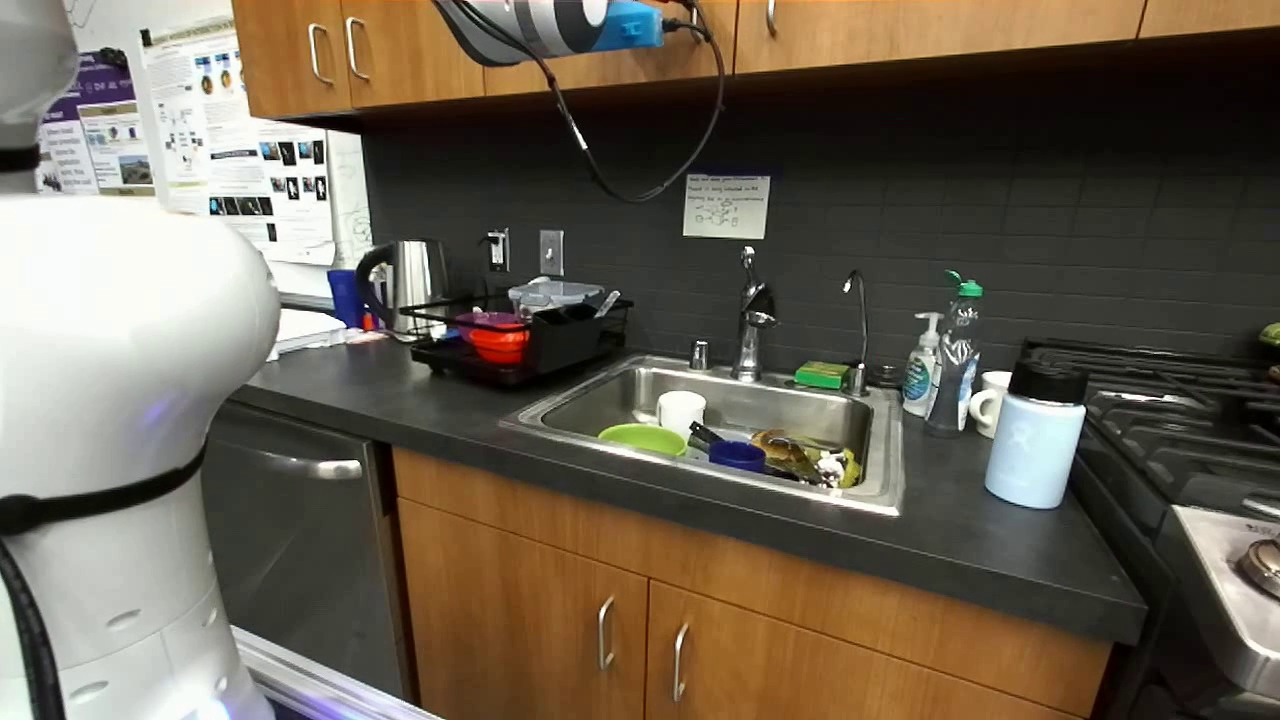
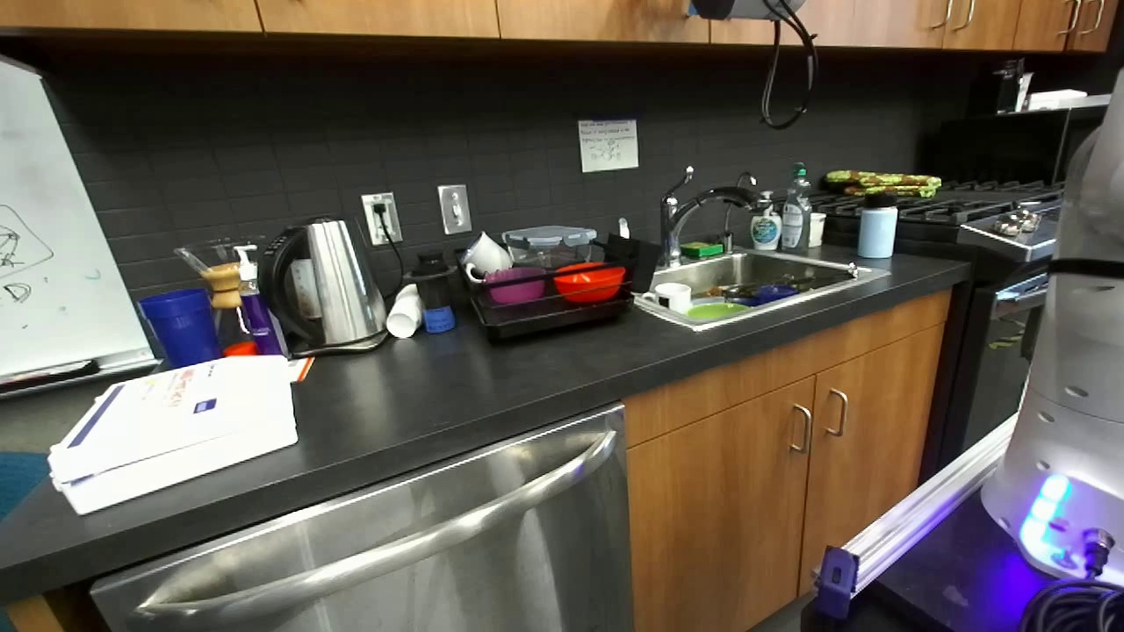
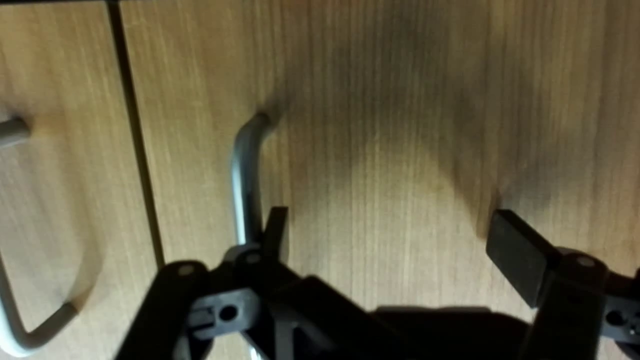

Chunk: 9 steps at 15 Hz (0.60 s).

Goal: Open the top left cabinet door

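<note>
The top left cabinet door (image 3: 380, 150) fills most of the wrist view and looks shut. It also shows in both exterior views, at the top edge (image 1: 615, 70) (image 2: 606, 19). Its silver bar handle (image 3: 243, 175) is on the left in the wrist view, beside the gap to the neighbouring door. My gripper (image 3: 389, 215) is open, with bare wood between its fingers. The handle lies just outside the left finger in the picture, partly hidden behind it. I cannot tell whether they touch. In both exterior views the fingers are out of view above the frame.
The neighbouring door's handle (image 3: 47, 327) is at the far left in the wrist view. A loop of black cable (image 1: 718, 110) hangs from my wrist. Below are the sink (image 1: 890, 440) with dishes, the faucet (image 1: 750, 320) and the dish rack (image 1: 565, 345).
</note>
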{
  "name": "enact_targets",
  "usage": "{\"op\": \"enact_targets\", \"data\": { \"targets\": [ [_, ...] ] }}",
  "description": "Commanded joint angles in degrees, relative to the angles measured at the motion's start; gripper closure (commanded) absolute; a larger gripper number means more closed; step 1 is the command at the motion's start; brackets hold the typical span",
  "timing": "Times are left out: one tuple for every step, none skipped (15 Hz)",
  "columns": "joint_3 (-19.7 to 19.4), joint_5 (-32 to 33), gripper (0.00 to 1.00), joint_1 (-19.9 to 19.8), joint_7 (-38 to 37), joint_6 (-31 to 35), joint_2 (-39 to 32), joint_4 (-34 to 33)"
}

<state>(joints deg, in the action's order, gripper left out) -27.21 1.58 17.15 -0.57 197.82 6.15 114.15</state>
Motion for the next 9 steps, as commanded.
{"op": "enact_targets", "data": {
  "targets": [
    [7.7,-0.6,0.00,-11.0,0.8,0.3,1.3,1.4],
    [9.4,-0.5,0.00,-13.0,0.8,0.3,1.7,2.0],
    [10.8,-0.6,0.00,-14.7,0.9,-0.2,2.0,2.0],
    [12.0,-0.5,0.00,-16.1,1.0,-0.2,2.3,2.3],
    [12.9,-0.5,0.00,-17.3,1.1,-0.2,2.5,2.7],
    [13.6,-0.6,0.00,-18.3,1.1,-0.2,2.7,2.9],
    [14.2,-0.5,0.00,-19.0,1.1,-0.2,3.1,3.3],
    [14.8,-0.4,0.00,-19.5,1.1,-0.1,3.7,3.9],
    [15.3,-0.4,0.00,-19.8,1.0,-0.1,4.0,4.2]
  ]
}}
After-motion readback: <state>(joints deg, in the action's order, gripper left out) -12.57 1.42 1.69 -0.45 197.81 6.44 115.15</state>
